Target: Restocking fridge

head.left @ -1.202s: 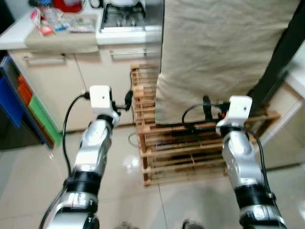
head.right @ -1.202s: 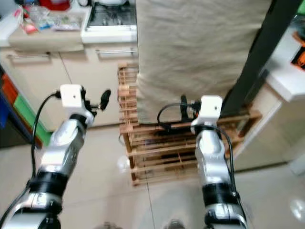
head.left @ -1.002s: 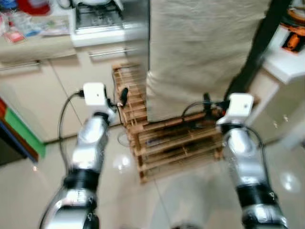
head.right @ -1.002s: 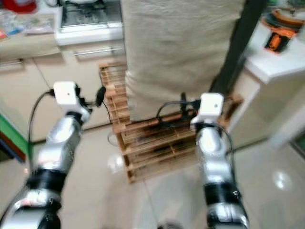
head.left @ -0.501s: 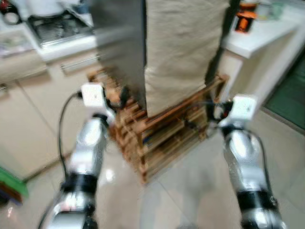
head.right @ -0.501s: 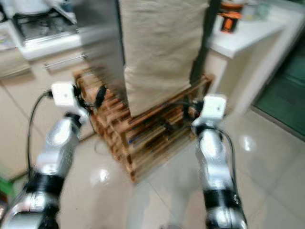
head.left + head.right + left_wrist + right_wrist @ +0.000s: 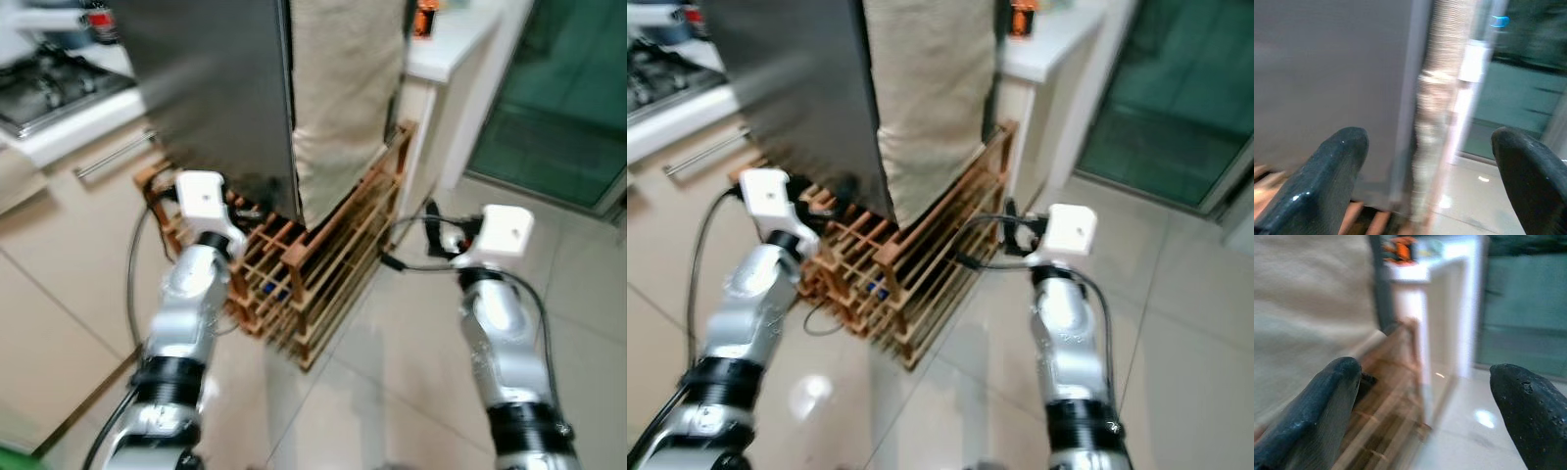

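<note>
1. Kitchen scene, pretty blurry: pale tiled floor [image 7: 392,372], a white counter [image 7: 460,44] at the far right with something orange on it, a stove [image 7: 49,83] on the counter at far left, and a green-tinted glass door [image 7: 558,108] off to the right.

2. Dead ahead is the fridge [image 7: 216,98], a tall grey metal box with a beige cloth [image 7: 343,88] hanging down its right face. It sits on a wooden slatted rack [image 7: 313,284] on the floor.

3. The left gripper [image 7: 1425,171] is up close to the fridge's grey side, just above the left end of the rack. Its fingers are spread wide with nothing between them.

4. The right gripper [image 7: 1420,401] hangs over bare floor to the right of the rack, near the counter's end panel. It's also spread wide and not holding anything.

5. Step-wise, I'd say this is the approach bit: the robot looks to be getting itself lined up with the fridge. Nothing to stock is in either gripper, and I can't make out a door handle anywhere.

6. Next move, my guess: square up to whichever face has the door, find the handle or edge, and get one gripper on it. That cloth may be covering the front, so it could get in the way.
</note>
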Motion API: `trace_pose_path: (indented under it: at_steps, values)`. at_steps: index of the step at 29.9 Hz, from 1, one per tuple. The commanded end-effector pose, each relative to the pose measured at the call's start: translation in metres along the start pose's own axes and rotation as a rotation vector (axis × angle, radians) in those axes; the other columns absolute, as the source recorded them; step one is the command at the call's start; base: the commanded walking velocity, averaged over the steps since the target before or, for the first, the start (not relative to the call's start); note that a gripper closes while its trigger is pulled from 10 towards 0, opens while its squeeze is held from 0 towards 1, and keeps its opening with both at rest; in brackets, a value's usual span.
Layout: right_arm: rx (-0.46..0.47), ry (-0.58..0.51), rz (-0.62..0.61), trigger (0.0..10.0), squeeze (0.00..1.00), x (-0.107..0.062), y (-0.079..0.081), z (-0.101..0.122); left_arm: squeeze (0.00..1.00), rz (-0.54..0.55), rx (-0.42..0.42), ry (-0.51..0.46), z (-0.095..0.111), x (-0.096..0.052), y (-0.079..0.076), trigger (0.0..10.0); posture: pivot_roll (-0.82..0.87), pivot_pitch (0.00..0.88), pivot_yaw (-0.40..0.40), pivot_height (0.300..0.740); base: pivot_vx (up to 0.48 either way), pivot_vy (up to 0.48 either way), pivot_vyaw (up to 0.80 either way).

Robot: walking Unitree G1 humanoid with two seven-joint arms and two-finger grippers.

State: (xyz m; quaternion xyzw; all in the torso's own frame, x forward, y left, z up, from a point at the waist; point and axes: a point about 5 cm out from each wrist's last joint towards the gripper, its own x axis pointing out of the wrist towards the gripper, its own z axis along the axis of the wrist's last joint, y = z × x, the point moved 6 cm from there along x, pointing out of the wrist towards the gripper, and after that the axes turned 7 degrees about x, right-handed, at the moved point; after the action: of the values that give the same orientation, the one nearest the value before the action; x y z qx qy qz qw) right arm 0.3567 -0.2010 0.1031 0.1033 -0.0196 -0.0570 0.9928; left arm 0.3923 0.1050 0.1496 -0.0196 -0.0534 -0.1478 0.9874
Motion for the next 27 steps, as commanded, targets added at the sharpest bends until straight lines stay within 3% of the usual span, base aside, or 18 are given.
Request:
trace_pose_path:
  at_steps: [1,4,8,9,14,20,21,24,26,27]
  values:
    - [0.023,-0.021,0.021,10.0,0.00,0.005,0.011,0.009,0.00,-0.012,0.014,-0.002,0.005,0.001,0.003,10.0,-0.13,0.000,0.055,0.740,0.000,0.480,-0.74]
    - [0.004,-0.052,0.044,10.0,0.00,0.009,0.015,0.020,0.00,-0.017,0.029,0.005,0.004,0.004,-0.001,10.0,-0.14,0.000,0.044,0.740,0.000,0.160,-0.75]
    - [-0.006,-0.054,0.036,10.0,0.00,0.014,0.012,0.023,0.00,0.030,0.046,0.019,0.001,0.007,0.005,10.0,-0.13,0.000,0.028,0.740,0.000,0.000,0.00]
    - [-0.008,-0.051,0.049,10.0,0.00,0.018,0.014,0.025,0.00,0.045,0.010,-0.005,0.007,0.008,0.006,10.0,-0.13,0.000,0.013,0.740,0.000,0.000,0.00]
    - [-0.022,-0.068,0.084,10.0,0.00,0.024,0.024,0.034,0.00,0.035,0.003,-0.026,0.012,0.009,0.001,10.0,-0.14,0.000,0.001,0.740,0.000,0.000,0.00]
    - [-0.002,-0.075,0.065,10.0,0.00,0.019,0.018,0.039,0.00,0.058,-0.011,-0.024,0.010,0.006,0.005,10.0,-0.15,0.000,0.001,0.740,0.000,0.000,0.00]
    - [-0.007,-0.082,0.064,10.0,0.00,0.003,0.013,0.039,0.00,0.077,0.004,-0.029,0.012,-0.009,0.017,10.0,-0.14,0.000,-0.002,0.740,0.000,0.000,0.00]
    - [-0.014,-0.058,0.059,10.0,0.00,-0.027,0.004,0.031,0.00,0.085,0.048,-0.048,0.018,-0.036,0.029,10.0,-0.13,0.000,-0.007,0.740,0.000,0.000,0.00]
    - [-0.016,-0.043,0.044,10.0,0.00,-0.041,-0.003,0.027,0.00,0.079,0.054,-0.055,0.021,-0.049,0.031,10.0,-0.13,0.000,-0.007,0.740,0.000,0.000,0.00]
    - [-0.016,-0.043,0.044,10.0,0.00,-0.041,-0.003,0.027,0.00,0.079,0.054,-0.055,0.021,-0.049,0.031,10.0,-0.13,0.000,-0.007,0.740,0.000,0.000,0.00]
